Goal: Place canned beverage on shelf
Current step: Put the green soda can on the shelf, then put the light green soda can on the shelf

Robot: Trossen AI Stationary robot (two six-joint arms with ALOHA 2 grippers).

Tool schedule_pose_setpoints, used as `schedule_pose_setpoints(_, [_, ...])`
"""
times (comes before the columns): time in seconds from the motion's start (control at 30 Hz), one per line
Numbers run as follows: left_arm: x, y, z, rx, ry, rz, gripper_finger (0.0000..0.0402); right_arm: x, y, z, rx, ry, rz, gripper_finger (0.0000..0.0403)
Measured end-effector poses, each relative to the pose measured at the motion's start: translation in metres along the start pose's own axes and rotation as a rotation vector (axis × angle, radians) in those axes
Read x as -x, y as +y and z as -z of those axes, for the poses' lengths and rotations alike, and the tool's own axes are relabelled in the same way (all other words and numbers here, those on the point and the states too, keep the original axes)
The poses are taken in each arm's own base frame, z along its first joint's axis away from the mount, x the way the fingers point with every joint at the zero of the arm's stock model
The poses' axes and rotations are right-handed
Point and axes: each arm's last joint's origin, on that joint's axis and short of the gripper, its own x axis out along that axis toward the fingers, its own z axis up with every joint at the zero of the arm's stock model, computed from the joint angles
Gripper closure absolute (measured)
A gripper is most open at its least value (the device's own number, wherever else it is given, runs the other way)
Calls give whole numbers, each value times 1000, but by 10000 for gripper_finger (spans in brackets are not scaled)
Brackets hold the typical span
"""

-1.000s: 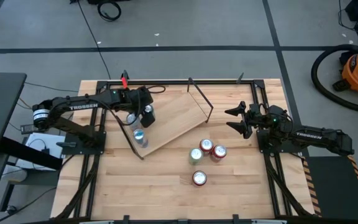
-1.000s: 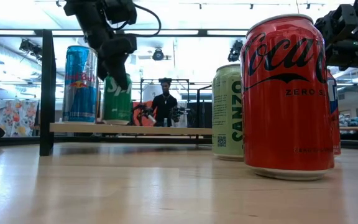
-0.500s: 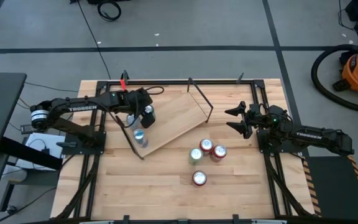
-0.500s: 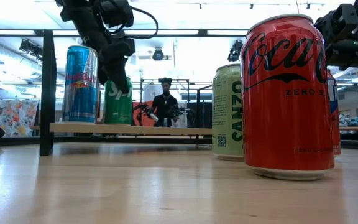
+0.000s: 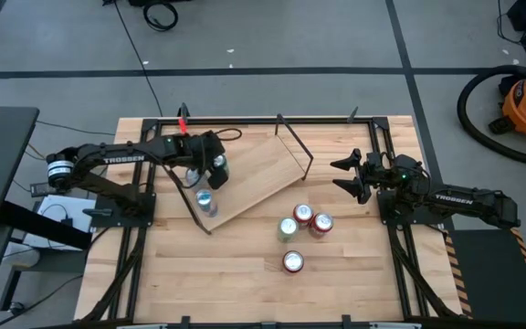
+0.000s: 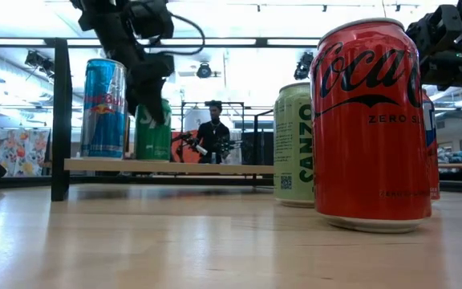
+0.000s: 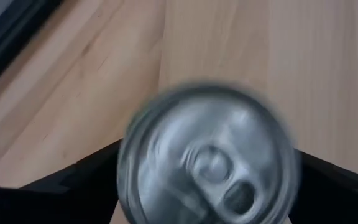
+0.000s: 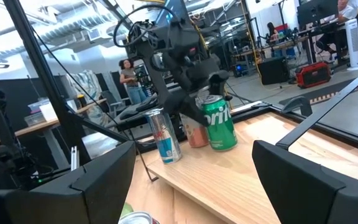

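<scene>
The light wood shelf (image 5: 254, 174) lies slantwise on the table's far left part, with black rod brackets at its ends. A tall blue can (image 5: 205, 199) stands on it near the left bracket. A green Sprite can (image 6: 152, 132) stands just behind it, and also shows in the right wrist view (image 8: 219, 124). My left gripper (image 5: 215, 169) is right above the green can and open around its top. My right gripper (image 5: 343, 175) is open and empty at the table's right side, level with the shelf. My left gripper comes from above, its fingers pointing down. The can's top rim (image 7: 124, 168) sits between the two dark fingers, one on either side. The green can stands upright, with its base (image 6: 152, 157) at the shelf plank.
A pale green Sanzo can (image 5: 288, 228) and three red cans (image 5: 312, 219) stand on the table right of the shelf. One red can (image 6: 371, 120) is close to the low camera. A peach-coloured can (image 8: 196, 134) stands beside the green one. Black frame rails (image 5: 377, 155) run along the table edges.
My left arm's wrist has moved down a little above the shelf. The green can has stayed upright on the plank beside the blue can.
</scene>
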Motion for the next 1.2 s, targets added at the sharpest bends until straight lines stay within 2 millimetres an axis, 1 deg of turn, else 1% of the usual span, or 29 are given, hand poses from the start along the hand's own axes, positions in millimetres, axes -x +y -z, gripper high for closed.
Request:
schedule_pose_setpoints(0.43, [2, -7, -1, -25, -8, 15, 27, 0, 0, 0, -3, 0, 0, 69])
schedule_pose_setpoints(0.57, [11, -7, -9, -23, -32, 21, 26, 0, 0, 0, -4, 0, 1, 69])
schedule_pose_setpoints(0.9, [42, -8, -31, -49, -61, 21, 26, 0, 0, 0, -2, 0, 0, 69])
schedule_pose_setpoints(1.07, [56, -19, -39, -116, -120, 16, 26, 0, 0, 0, -1, 0, 0, 69])
schedule_pose_setpoints(1.2, [60, -33, -37, -168, -158, -7, 26, 0, 0, 0, 0, 1, 0, 69])
